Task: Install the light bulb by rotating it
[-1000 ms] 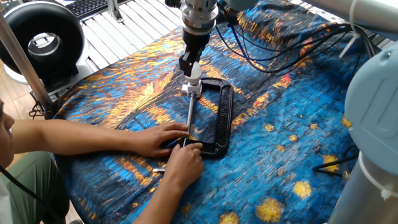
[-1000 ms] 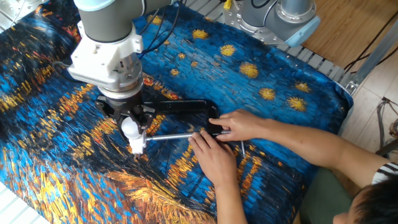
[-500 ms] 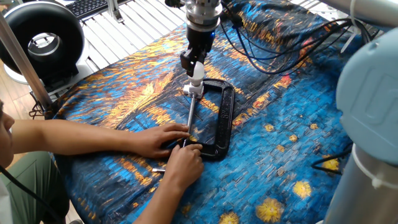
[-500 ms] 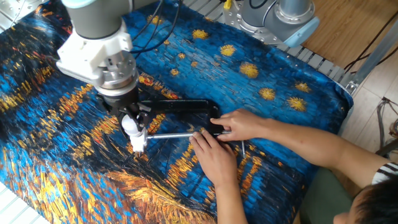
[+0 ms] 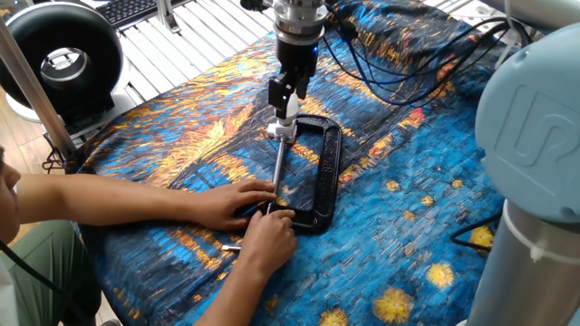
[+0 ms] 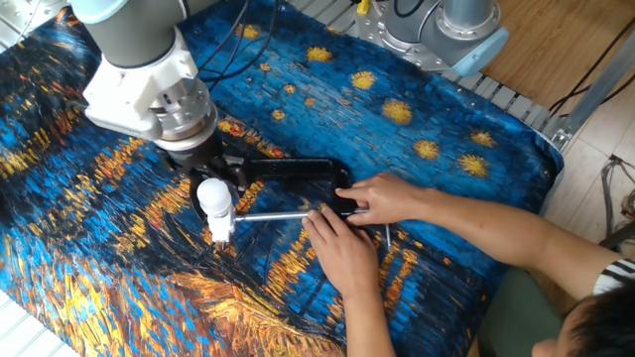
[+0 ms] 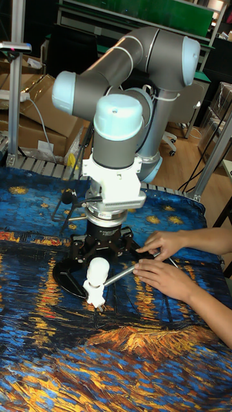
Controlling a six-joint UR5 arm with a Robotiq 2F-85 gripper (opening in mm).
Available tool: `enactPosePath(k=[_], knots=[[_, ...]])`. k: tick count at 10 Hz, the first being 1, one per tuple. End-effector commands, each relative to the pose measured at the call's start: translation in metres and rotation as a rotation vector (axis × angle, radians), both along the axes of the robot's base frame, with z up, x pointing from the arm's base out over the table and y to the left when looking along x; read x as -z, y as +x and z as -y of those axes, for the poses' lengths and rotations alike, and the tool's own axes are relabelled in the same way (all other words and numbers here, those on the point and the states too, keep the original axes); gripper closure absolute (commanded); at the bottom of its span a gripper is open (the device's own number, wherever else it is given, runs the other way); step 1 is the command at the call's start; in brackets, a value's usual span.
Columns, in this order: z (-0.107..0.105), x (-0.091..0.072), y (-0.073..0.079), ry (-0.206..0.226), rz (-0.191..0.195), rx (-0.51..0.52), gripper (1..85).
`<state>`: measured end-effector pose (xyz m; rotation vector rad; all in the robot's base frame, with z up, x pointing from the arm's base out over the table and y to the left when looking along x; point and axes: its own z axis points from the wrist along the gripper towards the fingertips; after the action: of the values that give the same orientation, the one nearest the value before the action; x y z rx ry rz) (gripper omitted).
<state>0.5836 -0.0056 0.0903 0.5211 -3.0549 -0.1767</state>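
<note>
The light bulb [image 5: 288, 109] [image 6: 212, 194] [image 7: 98, 270], small and white, stands upright in a white socket base [image 6: 220, 231] [image 7: 95, 296] at the end of a black C-clamp [image 5: 326, 172] [image 6: 288, 169]. My gripper [image 5: 287, 91] [image 6: 205, 171] [image 7: 102, 253] hangs just above and behind the bulb. Its black fingers [image 7: 131, 248] are spread to either side, and the bulb's rounded top shows free of them. A person's two hands [image 5: 240, 208] [image 6: 347, 243] hold down the clamp's metal screw rod [image 5: 276, 167].
A starry-night cloth [image 5: 408, 226] covers the table. A black ring-shaped device [image 5: 59, 54] stands at the back left, and cables [image 5: 381, 63] trail behind the arm. My own base [image 6: 446, 25] sits at the table's far edge. The person's forearms [image 6: 476, 233] cross the near side.
The gripper has drawn up and back off the bulb while the wrist turned. The bulb's whole top shows now, where the fingers covered it before. The hands and the clamp have stayed still.
</note>
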Motion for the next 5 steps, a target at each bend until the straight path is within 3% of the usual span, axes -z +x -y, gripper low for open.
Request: enactPosePath(k=[1, 2, 4, 5], knots=[[0.014, -0.009, -0.003, -0.064, -0.003, -0.143, 17.7], [0.014, -0.012, -0.001, -0.067, 0.013, -0.182, 18.7], [-0.002, -0.021, -0.005, -0.016, 0.018, -0.244, 19.3], [-0.006, -0.026, -0.007, -0.015, 0.025, -0.296, 19.3]])
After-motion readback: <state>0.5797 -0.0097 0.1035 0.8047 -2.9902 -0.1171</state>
